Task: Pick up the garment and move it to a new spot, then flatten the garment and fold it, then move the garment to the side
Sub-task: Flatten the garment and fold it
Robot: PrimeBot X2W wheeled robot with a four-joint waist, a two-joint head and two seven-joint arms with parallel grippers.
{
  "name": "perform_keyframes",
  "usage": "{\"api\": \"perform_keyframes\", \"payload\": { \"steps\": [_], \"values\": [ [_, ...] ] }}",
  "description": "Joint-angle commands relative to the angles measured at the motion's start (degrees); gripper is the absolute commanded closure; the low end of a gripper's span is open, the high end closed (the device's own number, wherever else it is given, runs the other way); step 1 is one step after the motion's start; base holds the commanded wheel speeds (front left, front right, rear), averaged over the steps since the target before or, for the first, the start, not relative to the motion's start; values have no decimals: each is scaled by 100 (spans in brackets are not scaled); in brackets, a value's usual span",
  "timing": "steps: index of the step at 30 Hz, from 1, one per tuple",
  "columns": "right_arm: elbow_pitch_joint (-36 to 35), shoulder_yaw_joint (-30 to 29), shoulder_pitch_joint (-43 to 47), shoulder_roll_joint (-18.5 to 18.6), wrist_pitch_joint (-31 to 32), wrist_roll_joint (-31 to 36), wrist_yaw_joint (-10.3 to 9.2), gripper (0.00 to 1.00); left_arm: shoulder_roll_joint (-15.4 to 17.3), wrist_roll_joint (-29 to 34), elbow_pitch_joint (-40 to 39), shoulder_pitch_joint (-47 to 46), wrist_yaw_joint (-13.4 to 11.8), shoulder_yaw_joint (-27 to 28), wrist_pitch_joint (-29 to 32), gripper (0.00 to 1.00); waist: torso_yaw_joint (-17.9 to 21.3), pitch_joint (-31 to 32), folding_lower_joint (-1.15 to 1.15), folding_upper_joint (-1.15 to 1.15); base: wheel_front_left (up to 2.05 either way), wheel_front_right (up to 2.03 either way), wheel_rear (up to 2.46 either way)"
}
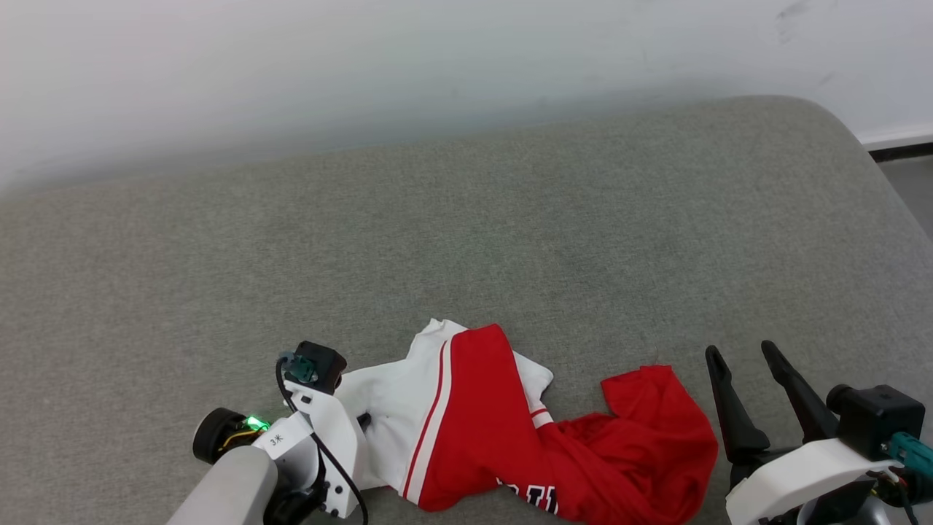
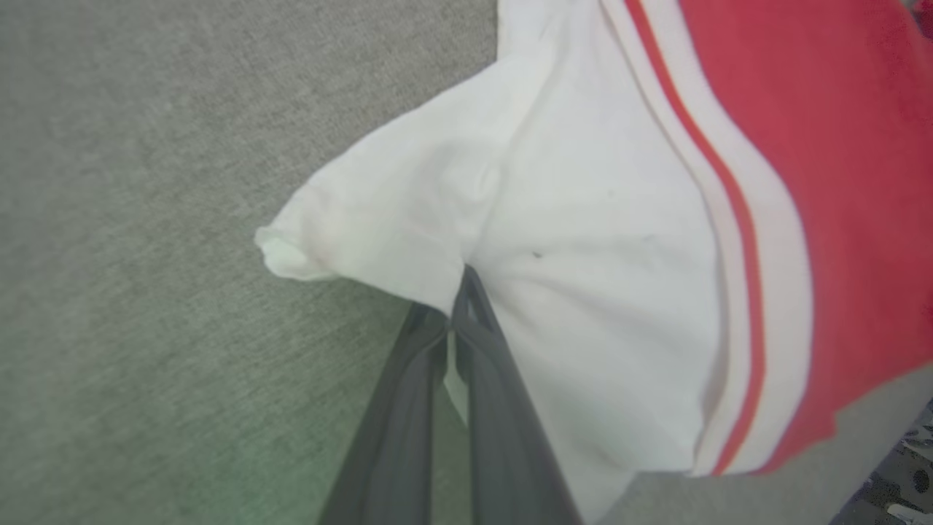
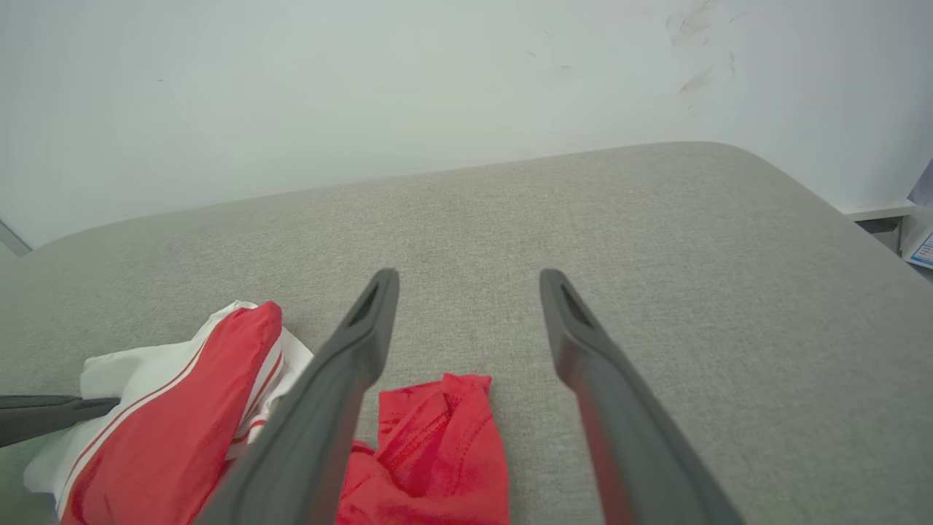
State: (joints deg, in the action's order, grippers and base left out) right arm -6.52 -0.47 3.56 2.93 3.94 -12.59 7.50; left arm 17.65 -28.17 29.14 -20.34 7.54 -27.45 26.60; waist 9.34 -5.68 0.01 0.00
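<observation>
- The garment (image 1: 474,423) lies crumpled on the near part of the grey bench (image 1: 510,233), close to the bottom edge of the head view, between the two arms.
- The white sleeve sits on the robot's left, then a red-and-white stripe, then a broad red panel. The rest of the red cloth is bunched off to the right.
- Dark white-edged letters (image 1: 528,499) peek out at the very bottom of the head view, cut off by the frame.
- The left gripper (image 2: 453,302) is pinched nearly closed on the white sleeve of the garment (image 2: 605,240). The wrist view shows a sliver of white cloth caught between its two dark fingers.
- In the head view the left gripper (image 1: 362,419) is tucked right against the sleeve's edge, and the pale wrist covers most of it.
- The sleeve's cuff bulges out just past the fingertips, and the grey bench (image 2: 146,292) shows beneath it.
- The right gripper (image 1: 742,351) is spread wide and holds nothing, its fingers pointing up the view just right of the red bunch.
- From the right wrist, the right gripper (image 3: 469,277) frames bare bench (image 3: 656,255). A red fold of the garment (image 3: 168,430) lies between and left of its fingers.
- Behind the bench stands a white wall (image 1: 437,58), scuffed at its upper right.
</observation>
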Motion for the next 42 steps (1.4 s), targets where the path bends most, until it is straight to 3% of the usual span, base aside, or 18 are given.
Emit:
{"api": "perform_keyframes", "payload": {
  "steps": [1, 6, 11, 20, 28, 30, 31, 32, 42],
  "values": [
    [30, -5, -52, -6, 8, -26, -2, 0, 73, 79, 29, 44, -68, 19, -146, 100, -52, 57, -1, 0, 0, 0, 0],
    [89, -9, -62, -6, 75, -24, -2, 0, 138, 168, -220, 143, -470, 358, -1023, 100, -199, 221, -1, 0, 0, 0, 0],
    [114, -73, 53, -6, 175, -13, -2, 0, 186, -5, -465, 522, -804, 707, -1496, 100, -367, 404, -1, 0, 0, 0, 0],
    [60, -125, 204, -6, 354, -2, -2, 0, 172, -447, -821, 1793, -1375, 1186, -1692, 100, -542, 534, -1, 0, 0, 0, 0],
    [43, -158, 208, -6, 402, -25, -2, 0, -71, -576, -1076, 2289, -1524, 1155, -1817, 100, -620, 525, -1, 0, 0, 0, 0],
    [57, -176, 197, -6, 414, -17, -2, 0, -82, -505, -1173, 2233, -1574, 1148, -1937, 57, -646, 536, -1, 0, 0, 0, 0],
    [68, -181, 194, -6, 424, -13, -2, 0, -69, -459, -1226, 2193, -1594, 1149, -2004, 5, -658, 546, -1, 0, 0, 0, 0],
    [80, -183, 185, -6, 432, -15, -2, 0, -63, -426, -1277, 2160, -1617, 1156, -2079, 0, -668, 559, -1, 0, 0, 0, 0],
    [141, -315, 85, -6, 466, 20, -2, 0, -8, 36, -1886, 1971, -1657, 1216, -3351, 0, -789, 665, -1, 0, 0, 0, 0]
  ]
}}
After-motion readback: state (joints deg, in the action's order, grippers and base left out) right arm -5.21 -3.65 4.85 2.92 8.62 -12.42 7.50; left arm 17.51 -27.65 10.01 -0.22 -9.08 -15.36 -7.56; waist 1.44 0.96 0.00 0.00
